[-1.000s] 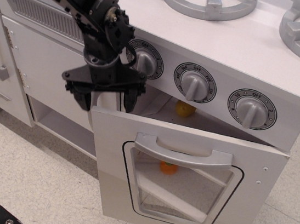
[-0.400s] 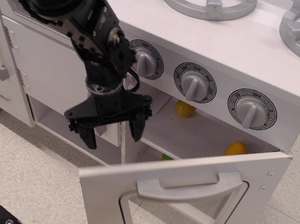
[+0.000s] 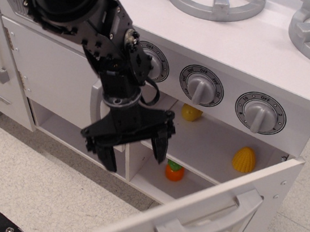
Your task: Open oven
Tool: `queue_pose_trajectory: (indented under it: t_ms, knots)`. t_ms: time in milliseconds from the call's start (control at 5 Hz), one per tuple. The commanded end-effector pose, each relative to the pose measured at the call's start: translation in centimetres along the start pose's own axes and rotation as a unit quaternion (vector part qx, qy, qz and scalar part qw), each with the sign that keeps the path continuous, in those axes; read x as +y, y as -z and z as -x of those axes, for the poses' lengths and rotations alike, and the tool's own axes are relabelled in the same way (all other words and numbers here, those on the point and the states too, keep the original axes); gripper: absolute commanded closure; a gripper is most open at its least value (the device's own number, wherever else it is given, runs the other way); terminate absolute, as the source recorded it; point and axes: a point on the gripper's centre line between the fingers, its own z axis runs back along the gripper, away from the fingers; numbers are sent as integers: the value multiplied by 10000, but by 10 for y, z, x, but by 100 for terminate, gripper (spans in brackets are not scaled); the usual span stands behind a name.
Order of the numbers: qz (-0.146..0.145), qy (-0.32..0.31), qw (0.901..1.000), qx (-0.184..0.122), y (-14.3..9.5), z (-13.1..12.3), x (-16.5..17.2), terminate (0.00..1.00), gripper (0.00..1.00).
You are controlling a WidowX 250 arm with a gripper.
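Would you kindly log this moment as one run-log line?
task: open oven | oven door: swung outward, wide open | gripper: open, empty, in front of cavity | inside: yellow toy, orange toy

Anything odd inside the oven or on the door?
Nothing damaged or spilled. The oven door hangs wide open, showing toy food inside: two yellow pieces on the shelf, an orange one below. The hand is open, empty.

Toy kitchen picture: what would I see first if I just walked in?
First the big black claw, open and holding nothing, hanging in front of the oven. Its door is swung far outward at the lower right, grey handle facing out. Inside sit bright toys: a yellow one on the shelf, another yellow one further back, and an orange one below.
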Motion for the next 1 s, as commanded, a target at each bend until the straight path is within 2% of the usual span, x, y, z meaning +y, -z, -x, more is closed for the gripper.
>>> queue_pose_trajectory:
  t_ms: [0,200,600,800]
  knots:
    - [24,214,9990,386,-22,34,-17,0,0]
    - [-71,397,9989,227,-30,50,-12,0,0]
    - [-71,397,9989,227,-30,50,-12,0,0]
    - [-71,397,9989,227,-30,50,-12,100,0]
